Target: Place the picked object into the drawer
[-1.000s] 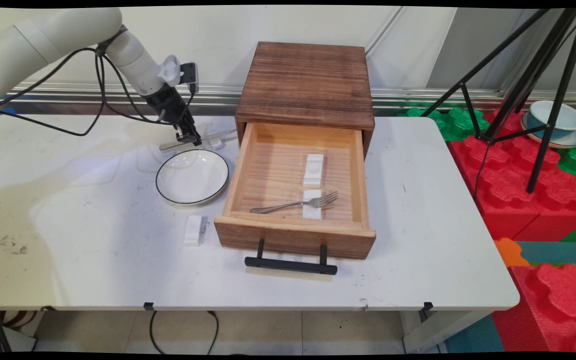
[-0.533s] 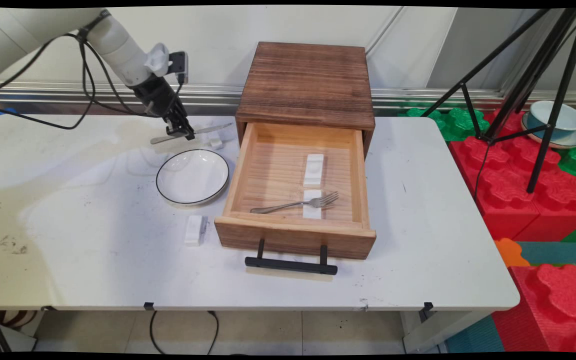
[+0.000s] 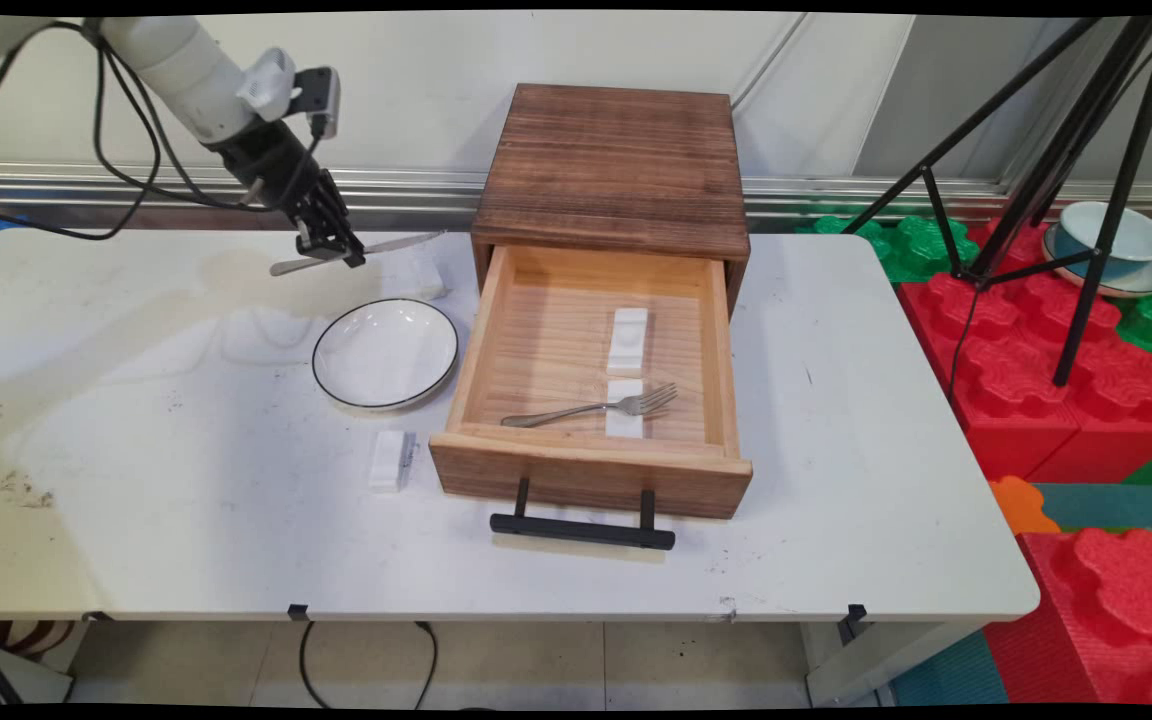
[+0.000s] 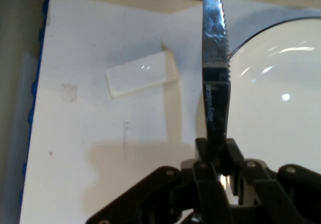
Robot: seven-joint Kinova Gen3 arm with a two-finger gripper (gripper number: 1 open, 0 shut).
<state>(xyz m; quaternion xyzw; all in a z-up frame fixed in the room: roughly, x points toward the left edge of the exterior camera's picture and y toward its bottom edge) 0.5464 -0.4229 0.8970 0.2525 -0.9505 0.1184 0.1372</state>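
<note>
Tool [image 3: 330,250] pinched on a table knife [image 3: 376,246], jaws pressed against the flat of the blade near where handle meets blade; seen clearly from the hand camera, where the serrated knife [image 4: 214,78] rises straight up out of the tool [image 4: 216,170]. Now carried in the air above the far left part of the bench [image 3: 156,440], knife held roughly level, handle end poking left, blade tip pointing right toward the wooden cabinet [image 3: 618,165]. A second ago much lower, down at the far rim of the plate [image 3: 385,353] with the knife close to the bench; half a second ago partly raised; now higher again and drawn back to the left. So: knife lifted off the bench and risen clear of it, grip unchanged throughout.

Directly below and just right of the knife, a small white block [image 3: 426,281], uncovered now, lying beyond the plate; same block [image 4: 142,73] visible left of the blade from the hand camera, plate [image 4: 281,113] to the right. Nearer, beside the drawer's left front corner, another white block [image 3: 388,460]. Open drawer [image 3: 591,470] unchanged: fork [image 3: 591,407] resting across one white holder [image 3: 624,408], a second holder [image 3: 628,339] behind it.
</note>
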